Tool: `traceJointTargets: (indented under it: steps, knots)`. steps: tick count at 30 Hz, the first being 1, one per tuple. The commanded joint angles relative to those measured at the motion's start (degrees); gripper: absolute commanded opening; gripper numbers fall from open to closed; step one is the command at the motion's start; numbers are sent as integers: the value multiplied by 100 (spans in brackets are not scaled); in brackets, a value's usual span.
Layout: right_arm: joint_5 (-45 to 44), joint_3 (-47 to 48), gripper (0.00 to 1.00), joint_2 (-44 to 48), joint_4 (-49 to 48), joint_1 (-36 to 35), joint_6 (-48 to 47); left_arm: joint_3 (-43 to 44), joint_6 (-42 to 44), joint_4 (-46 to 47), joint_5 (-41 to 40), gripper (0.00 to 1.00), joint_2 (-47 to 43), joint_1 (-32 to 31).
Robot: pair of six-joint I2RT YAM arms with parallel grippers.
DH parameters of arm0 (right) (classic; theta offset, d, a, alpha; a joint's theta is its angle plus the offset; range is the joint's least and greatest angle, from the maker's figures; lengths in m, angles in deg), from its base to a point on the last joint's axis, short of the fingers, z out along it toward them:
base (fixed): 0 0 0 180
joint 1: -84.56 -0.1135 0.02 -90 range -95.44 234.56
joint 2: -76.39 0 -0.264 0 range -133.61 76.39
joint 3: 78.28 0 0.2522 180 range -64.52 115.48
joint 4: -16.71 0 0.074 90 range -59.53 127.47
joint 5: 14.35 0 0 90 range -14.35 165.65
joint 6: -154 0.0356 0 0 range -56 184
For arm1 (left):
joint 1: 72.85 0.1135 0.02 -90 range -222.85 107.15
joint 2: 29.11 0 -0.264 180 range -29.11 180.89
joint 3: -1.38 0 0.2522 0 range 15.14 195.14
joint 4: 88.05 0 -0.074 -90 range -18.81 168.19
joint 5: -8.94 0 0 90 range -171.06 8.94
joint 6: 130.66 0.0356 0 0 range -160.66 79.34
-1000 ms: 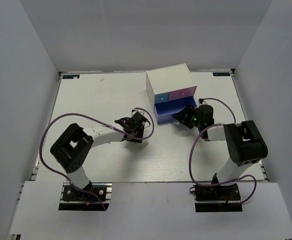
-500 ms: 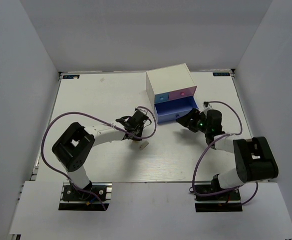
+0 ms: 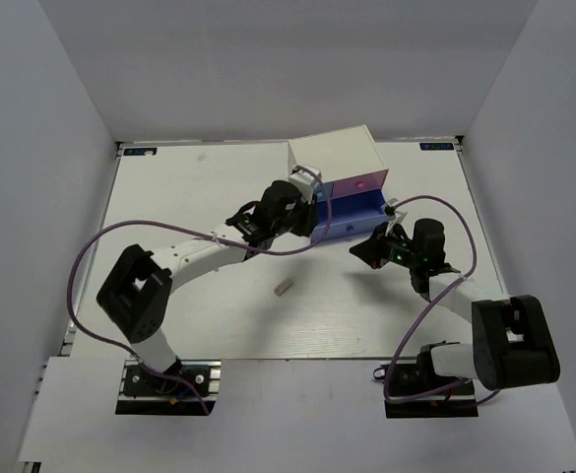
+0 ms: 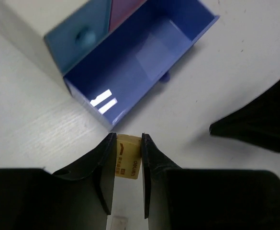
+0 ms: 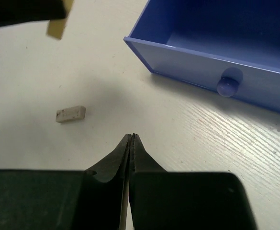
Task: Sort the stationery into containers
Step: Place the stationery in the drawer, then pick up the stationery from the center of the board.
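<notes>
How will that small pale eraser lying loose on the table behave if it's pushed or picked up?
The pale eraser is a flat-sided block lying on its side, so it would probably slide or pivot, not roll. It looks tiny next to the right gripper, so likely very light and easily flicked away. Its flat faces should pinch securely.

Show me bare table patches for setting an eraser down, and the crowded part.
Free: the far-left table beside the cabinet, and the near strip between the grey eraser and the arm bases. Crowded: around the open drawer, where the left gripper and right gripper hover.
</notes>
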Motion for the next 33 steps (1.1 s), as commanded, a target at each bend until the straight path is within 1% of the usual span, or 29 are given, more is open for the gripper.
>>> traceJointTargets:
  steps: [1, 3, 6, 8, 9, 10, 12, 13, 14, 15, 16, 17, 18, 19, 20, 22, 23, 24, 25, 26, 27, 28, 29, 30, 31, 32, 33]
  knots:
    - [261, -124, 0, 260, 75, 51, -635, 624, 300, 339, 197, 11, 408, -29]
    - [287, -194, 0, 401, 58, 42, -661, 828, 301, 479, 137, 11, 742, -29]
    - [340, -273, 0, 576, 110, 60, -792, 1380, 354, 532, 4, 14, 1171, -29]
    - [393, -309, 0, 699, 163, 60, -854, 1627, 476, 436, -57, 20, 1392, -29]
    - [550, -300, 1, 717, 215, 60, -1011, 1846, 477, 374, -57, 27, 1498, -29]
    - [603, -300, 7, 787, 250, 51, -1073, 1944, 477, 226, -153, 41, 1673, -29]
    - [919, -283, 14, 814, 347, 60, -1441, 2094, 477, 163, -268, 50, 1736, -29]
    - [1025, -230, 21, 797, 382, 60, -1556, 2147, 477, 102, -347, 54, 1806, -29]
    - [1339, -230, 24, 805, 609, 69, -1827, 2147, 477, 101, -417, 59, 1806, -29]
    - [1542, -152, 27, 779, 707, 51, -2195, 2147, 477, 101, -479, 61, 1806, -29]
    - [1779, -90, 35, 770, 1082, 51, -2599, 2147, 477, 162, -479, 65, 1728, -29]
    - [1895, -46, 41, 744, 1207, 51, -2830, 2095, 477, 163, -540, 65, 1727, -29]
    - [1983, -11, 46, 735, 1322, 16, -3284, 2094, 477, 163, -541, 65, 1658, -29]
    - [2315, 129, 51, 639, 1575, 16, -3750, 2094, 477, 163, -541, 66, 1657, -29]
    - [2405, 165, 60, 595, 1769, -2, -3981, 2033, 477, 163, -463, 66, 1492, -29]
    - [2720, 420, 64, 358, 2130, -28, -5085, 1920, 337, 215, -392, 66, 1289, -29]
    - [2774, 499, 65, 279, 2393, -115, -5343, 1710, 188, 216, -391, 63, 1166, -29]
    - [2810, 700, 65, 104, 2874, -142, -6068, 1568, 117, 285, -331, 61, 1025, -29]
    - [2827, 971, 65, -2, 3061, -177, -6841, 1245, 47, 286, -330, 58, 720, -29]
    - [2810, 1244, 65, -291, 4099, -334, -7205, 1068, -76, 286, -269, 47, 560, -29]
    - [2767, 1377, 65, -389, 4431, -379, -8027, 875, -138, 286, -268, 39, 393, -29]
    - [2670, 1857, 65, -503, 4748, -441, -8775, 499, -208, 286, -268, 31, 61, -29]
    - [2600, 2018, 65, -739, 5421, -624, -9113, 295, -365, 190, -268, 18, -108, 23]
    - [2460, 2177, 63, -1003, 6097, -687, -9882, 101, -445, 128, -321, 13, -275, 23]
    - [2276, 2326, 61, -1153, 6374, -766, -10516, -301, -533, 67, -321, 10, -442, 93]
    - [2213, 2780, 60, -1407, 6960, -975, -10775, -514, -612, -56, -417, 9, -609, 94]
    - [1977, 2933, 56, -1627, 7357, -1073, -11282, -725, -752, -57, -479, 9, -950, 94]
